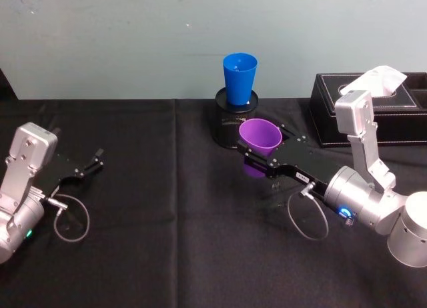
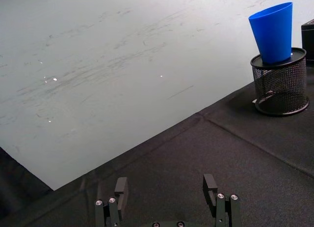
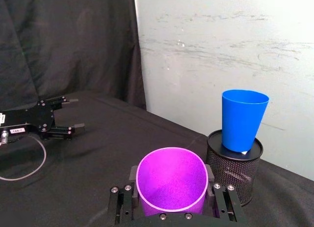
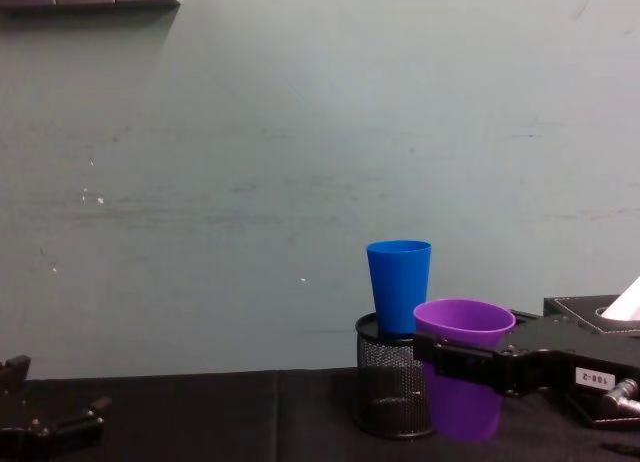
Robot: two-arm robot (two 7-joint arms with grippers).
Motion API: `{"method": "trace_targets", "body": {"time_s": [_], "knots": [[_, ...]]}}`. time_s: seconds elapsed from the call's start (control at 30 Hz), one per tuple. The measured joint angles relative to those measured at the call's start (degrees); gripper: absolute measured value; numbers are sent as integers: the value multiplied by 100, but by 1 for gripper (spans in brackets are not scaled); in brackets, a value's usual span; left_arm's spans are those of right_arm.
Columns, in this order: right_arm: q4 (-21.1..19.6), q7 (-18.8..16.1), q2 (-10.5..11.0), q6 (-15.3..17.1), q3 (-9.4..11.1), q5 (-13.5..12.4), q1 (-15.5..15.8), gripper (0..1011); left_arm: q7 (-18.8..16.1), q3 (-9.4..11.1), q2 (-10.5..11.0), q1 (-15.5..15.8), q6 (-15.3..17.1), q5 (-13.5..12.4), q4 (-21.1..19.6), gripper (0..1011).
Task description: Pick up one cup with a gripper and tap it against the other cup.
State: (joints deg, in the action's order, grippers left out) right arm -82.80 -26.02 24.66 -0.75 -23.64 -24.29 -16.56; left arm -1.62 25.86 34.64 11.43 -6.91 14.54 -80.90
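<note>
My right gripper (image 1: 257, 155) is shut on the purple cup (image 1: 260, 139) and holds it upright above the black cloth, just in front of the black mesh pen holder (image 1: 234, 116). The blue cup (image 1: 239, 78) stands upright on top of that holder. A small gap separates the two cups. In the right wrist view the purple cup (image 3: 171, 181) sits between my fingers, with the blue cup (image 3: 242, 120) beyond it. From the chest, the purple cup (image 4: 464, 380) overlaps the holder (image 4: 385, 390) under the blue cup (image 4: 398, 285). My left gripper (image 1: 93, 163) rests open at the far left.
A black tissue box (image 1: 373, 108) stands at the back right, behind my right arm. The black cloth (image 1: 167, 208) covers the table up to the pale wall. Loose cables (image 1: 70, 221) loop beside each wrist.
</note>
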Motion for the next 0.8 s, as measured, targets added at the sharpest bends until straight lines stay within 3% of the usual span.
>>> {"method": "trace_targets", "body": {"time_s": [0.8], "knots": [[0, 0, 0, 0, 0, 0, 0, 739, 0, 0, 0, 0, 0, 0, 0, 1000]]}}
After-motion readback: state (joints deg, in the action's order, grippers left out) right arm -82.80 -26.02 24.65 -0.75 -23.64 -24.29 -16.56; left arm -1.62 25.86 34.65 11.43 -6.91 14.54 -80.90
